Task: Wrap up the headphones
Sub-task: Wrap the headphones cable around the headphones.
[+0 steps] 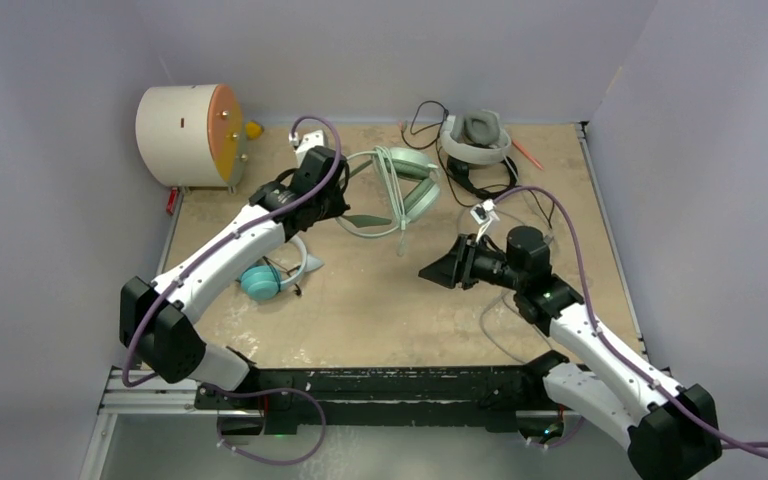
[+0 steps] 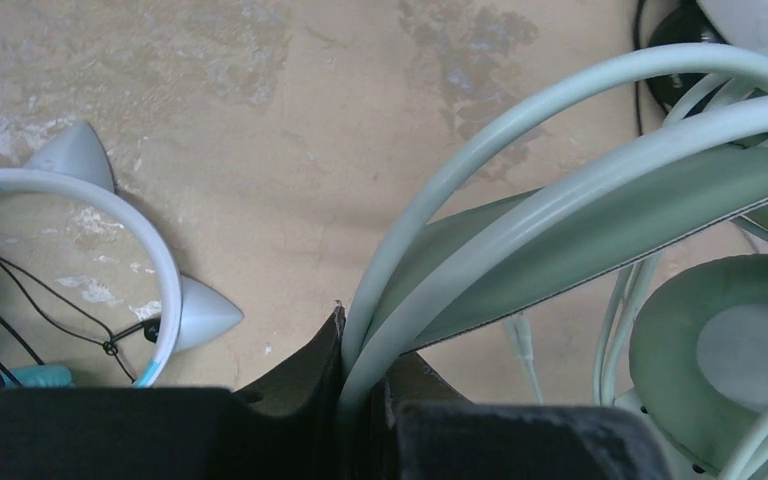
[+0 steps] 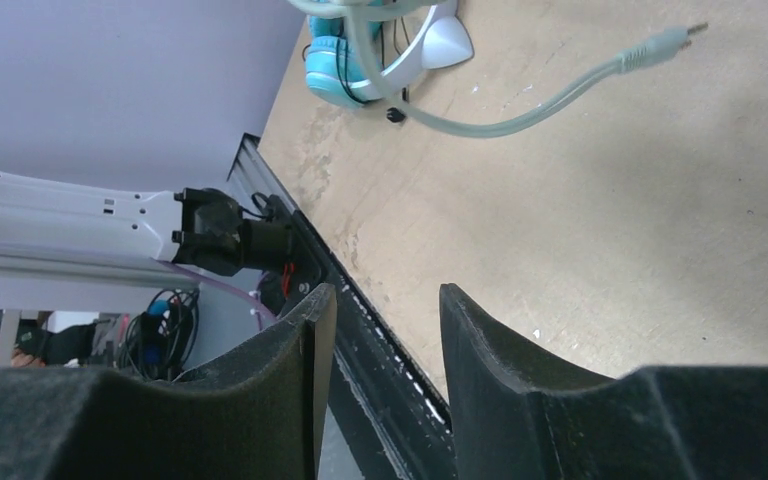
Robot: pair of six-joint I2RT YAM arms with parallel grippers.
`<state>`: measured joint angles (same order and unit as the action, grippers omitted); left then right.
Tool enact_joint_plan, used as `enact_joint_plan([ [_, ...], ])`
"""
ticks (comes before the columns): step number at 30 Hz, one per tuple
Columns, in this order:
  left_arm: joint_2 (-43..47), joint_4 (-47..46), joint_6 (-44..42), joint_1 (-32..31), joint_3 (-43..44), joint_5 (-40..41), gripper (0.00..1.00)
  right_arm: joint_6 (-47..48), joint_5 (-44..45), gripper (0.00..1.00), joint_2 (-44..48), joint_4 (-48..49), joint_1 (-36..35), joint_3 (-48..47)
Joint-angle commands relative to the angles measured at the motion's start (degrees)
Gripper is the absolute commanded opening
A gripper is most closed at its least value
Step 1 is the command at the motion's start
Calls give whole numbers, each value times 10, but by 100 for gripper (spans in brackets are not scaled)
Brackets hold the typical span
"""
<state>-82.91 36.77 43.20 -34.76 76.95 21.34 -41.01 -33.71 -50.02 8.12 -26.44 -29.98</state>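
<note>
The left claw (image 1: 332,198) is gripping the mint headset (image 1: 407,187) by its band, with the jaws closed tight on the pale tubes and the green strap. In the left wrist view the band (image 2: 580,225) is running up and to the right out of the claw (image 2: 362,350), and one ear cup (image 2: 730,350) is showing at lower right. The mint headset is hanging above the bench (image 1: 380,310) toward the back centre, just right of the left claw. Its cable (image 1: 398,215) is trailing toward the near side, and the plug (image 3: 663,43) is dangling loose above the bench.

The right claw (image 1: 436,270) is hanging over the bench right of centre, pointing left, and is holding nothing. Its wrist view shows the claw (image 3: 380,320) partly open, with only the bench and the frame edge showing in the gap.

The teal headset (image 1: 260,280) is lying at the left under the left arm, its white band (image 2: 155,270) carrying two pointed ears. The white headset (image 1: 475,140) is sitting at the back right, with a black cable (image 1: 422,117) looping just beside it. The drum (image 1: 185,135) is standing in the back left corner.
</note>
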Motion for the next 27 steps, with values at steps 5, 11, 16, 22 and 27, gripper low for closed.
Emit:
enact_joint_plan([
  [5,-4,-92,48,14,-22,-9,0,20,32,43,-32,5,-24,-61],
  [11,-8,-94,46,18,-26,-14,0,77,103,41,-86,-21,-63,-138],
  [16,-7,-90,43,19,-28,-10,0,95,105,30,-138,-51,-68,-205],
  [22,-2,-93,36,20,-32,-15,0,98,111,24,-186,-65,-80,-238],
  [27,-3,-94,33,22,-32,-26,0,112,131,13,-221,-104,-83,-263],
])
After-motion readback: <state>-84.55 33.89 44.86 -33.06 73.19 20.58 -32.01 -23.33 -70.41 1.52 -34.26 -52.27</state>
